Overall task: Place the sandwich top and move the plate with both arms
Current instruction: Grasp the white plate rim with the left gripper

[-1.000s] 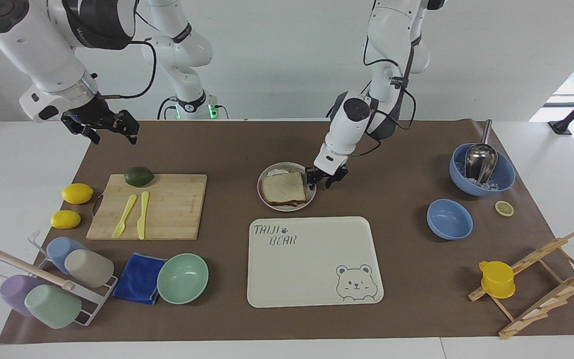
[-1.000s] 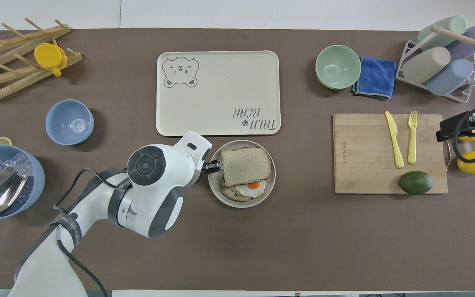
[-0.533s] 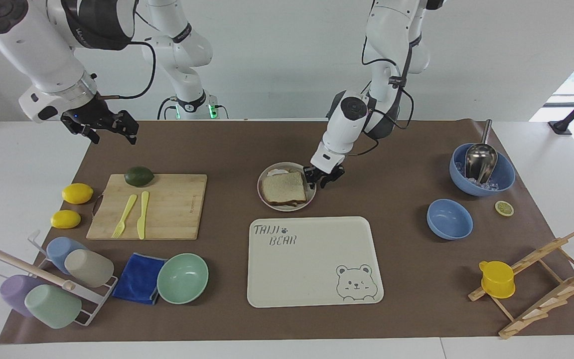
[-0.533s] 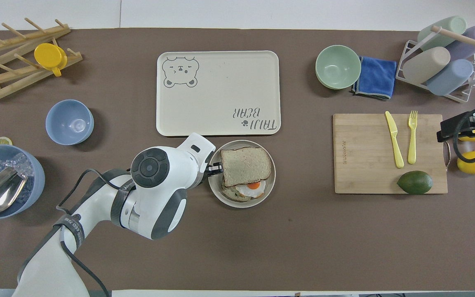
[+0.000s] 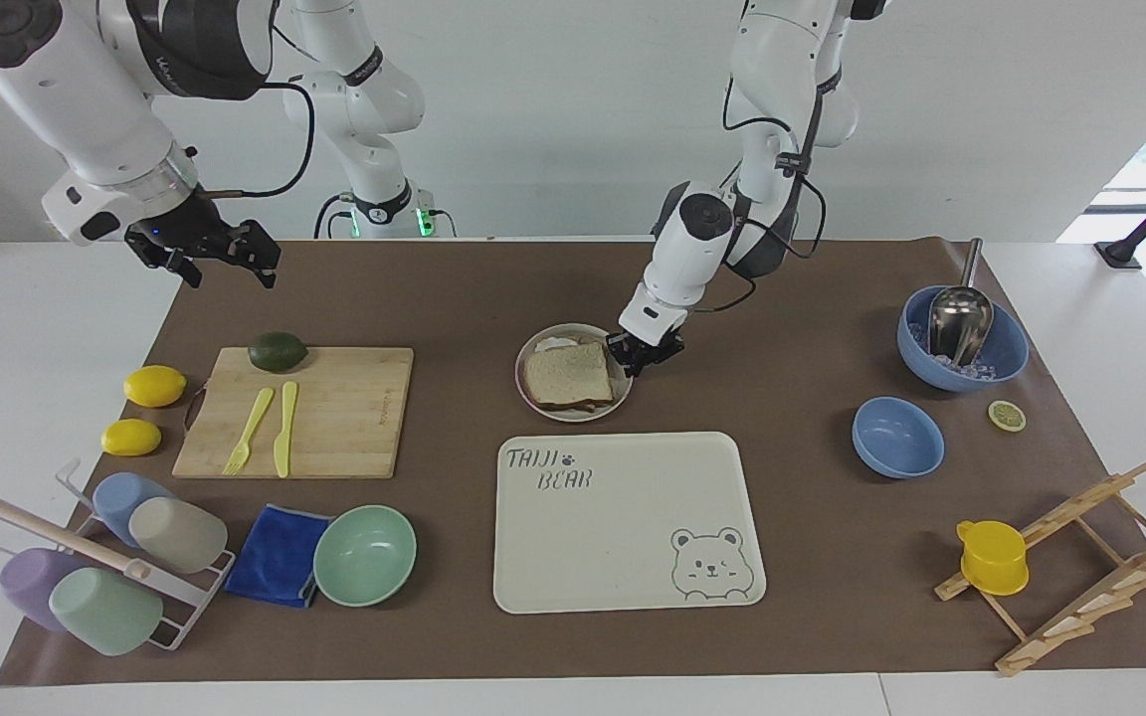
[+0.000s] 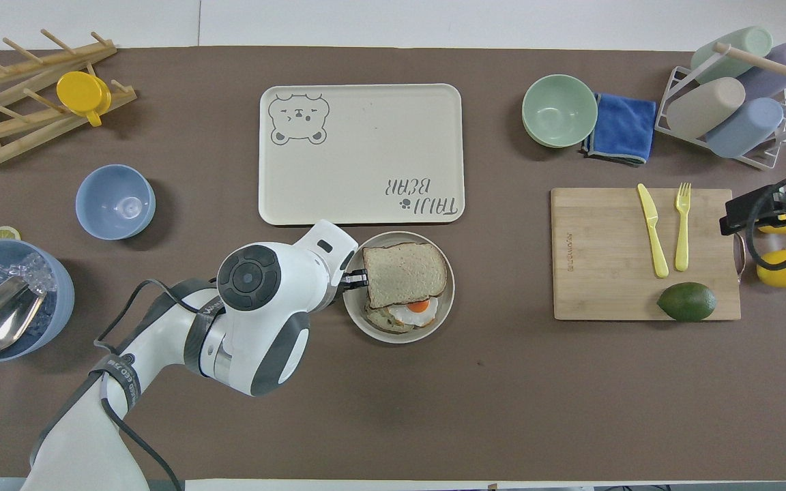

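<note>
Plate (image 5: 573, 410) sits mid-table with bread top (image 5: 568, 374) on the egg slice, just short of the tray (image 5: 623, 587). Left gripper (image 5: 638, 360) pinches the rim at the plate's 3 o'clock in the facing view. Right gripper (image 5: 220, 261) waits spread above the mat's corner, well apart, leaving the 9 o'clock rim free.

The cream tray (image 5: 623, 522) carries the printed words "TAIJI BEAR" with a paw mark; a bear face occupies one corner.

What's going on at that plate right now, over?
Left gripper closed at the plate rim. Right gripper open, waiting above the table's corner. Sandwich top sits skewed over the egg slice. Nothing in the way.
</note>
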`<state>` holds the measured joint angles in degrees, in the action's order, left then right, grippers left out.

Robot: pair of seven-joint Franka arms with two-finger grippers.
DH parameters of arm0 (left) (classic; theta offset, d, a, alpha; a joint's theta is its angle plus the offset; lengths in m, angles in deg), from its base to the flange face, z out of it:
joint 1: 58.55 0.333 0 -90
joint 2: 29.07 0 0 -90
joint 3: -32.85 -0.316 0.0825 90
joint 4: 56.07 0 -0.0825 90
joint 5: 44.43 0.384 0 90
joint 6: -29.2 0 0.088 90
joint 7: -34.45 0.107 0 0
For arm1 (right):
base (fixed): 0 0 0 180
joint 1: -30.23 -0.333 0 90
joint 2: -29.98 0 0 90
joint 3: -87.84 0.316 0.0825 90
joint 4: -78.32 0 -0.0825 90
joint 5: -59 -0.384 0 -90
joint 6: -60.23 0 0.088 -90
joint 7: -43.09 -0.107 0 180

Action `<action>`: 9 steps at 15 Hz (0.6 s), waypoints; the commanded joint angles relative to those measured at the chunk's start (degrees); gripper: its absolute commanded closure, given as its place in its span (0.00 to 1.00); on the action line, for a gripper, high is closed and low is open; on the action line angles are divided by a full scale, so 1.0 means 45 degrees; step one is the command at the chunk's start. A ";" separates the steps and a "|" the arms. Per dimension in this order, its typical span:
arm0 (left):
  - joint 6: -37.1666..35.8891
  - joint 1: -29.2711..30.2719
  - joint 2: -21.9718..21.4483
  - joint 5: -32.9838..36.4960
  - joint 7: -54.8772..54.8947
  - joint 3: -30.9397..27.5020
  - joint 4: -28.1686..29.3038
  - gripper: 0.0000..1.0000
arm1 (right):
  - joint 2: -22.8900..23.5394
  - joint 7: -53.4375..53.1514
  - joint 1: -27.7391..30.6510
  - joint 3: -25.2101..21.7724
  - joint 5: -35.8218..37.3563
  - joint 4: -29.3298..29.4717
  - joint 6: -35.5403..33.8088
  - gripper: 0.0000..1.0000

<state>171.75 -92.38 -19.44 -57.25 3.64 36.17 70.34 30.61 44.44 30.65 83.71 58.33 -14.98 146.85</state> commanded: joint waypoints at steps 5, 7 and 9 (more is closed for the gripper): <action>0.0215 -0.0063 0.0086 -0.0178 0.0361 -0.0171 -0.0062 1.00 | -0.0238 -0.0182 0.0103 0.0096 -0.0026 -0.0262 0.0047 0.00; 0.0157 -0.0024 0.0086 -0.0178 0.0460 -0.0190 -0.0082 1.00 | -0.0238 -0.0182 0.0103 0.0096 -0.0026 -0.0262 0.0047 0.00; 0.0137 -0.0004 0.0086 -0.0178 0.0479 -0.0190 -0.0257 1.00 | -0.0238 -0.0182 0.0103 0.0096 -0.0006 -0.0262 0.0028 0.00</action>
<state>172.09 -92.43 -19.42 -57.25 4.43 35.81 70.17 30.61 44.44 30.64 83.72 58.33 -14.98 146.85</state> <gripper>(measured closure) 0.965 0.000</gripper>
